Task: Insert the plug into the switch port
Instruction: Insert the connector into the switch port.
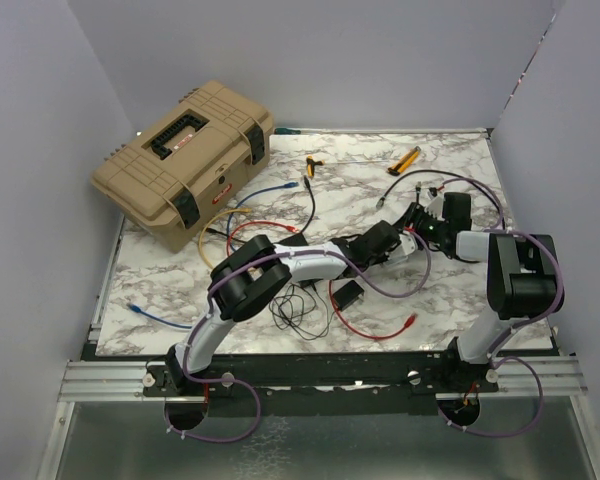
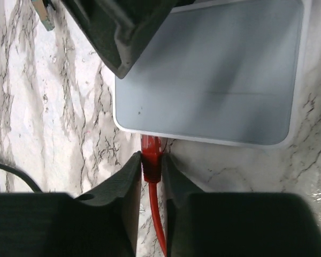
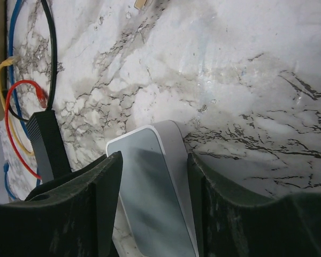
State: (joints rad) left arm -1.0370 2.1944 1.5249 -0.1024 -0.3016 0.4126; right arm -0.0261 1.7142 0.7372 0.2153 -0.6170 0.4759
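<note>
On the right half of the white marble-patterned table (image 1: 460, 290), the two arms meet over a small flat white-grey rectangular box (image 2: 214, 75). From above it is almost wholly hidden beneath them.

The left gripper (image 2: 151, 158) reaches in from the left. Its jaws pinch a red plug (image 2: 151, 152) by its sides. The plug's front end touches the near edge of the box, close to that edge's left corner. The switch port sits on this edge, but the plug covers it, so I cannot tell how far in the plug is. A thin red cable (image 2: 158, 225) trails from the back of the plug between the black fingers (image 2: 123, 193).

The right gripper (image 3: 155, 160) comes from the right. Its jaws are part open around the box, one finger (image 3: 104, 187) beside each long side. A corner of the box (image 3: 150, 134) pokes out beyond the fingertips.

Left of the box, loose red (image 3: 10, 107), yellow (image 3: 0, 80), blue (image 3: 12, 32) and black (image 3: 49, 48) cables curl on the marble. A small black adapter block (image 1: 347, 293) lies near the front, just beside the left arm. A big tan plastic toolbox (image 1: 185, 160) sits at the far left corner, well apart from both grippers. Two yellow-handled tools (image 1: 405, 160) lie near the far edge.
</note>
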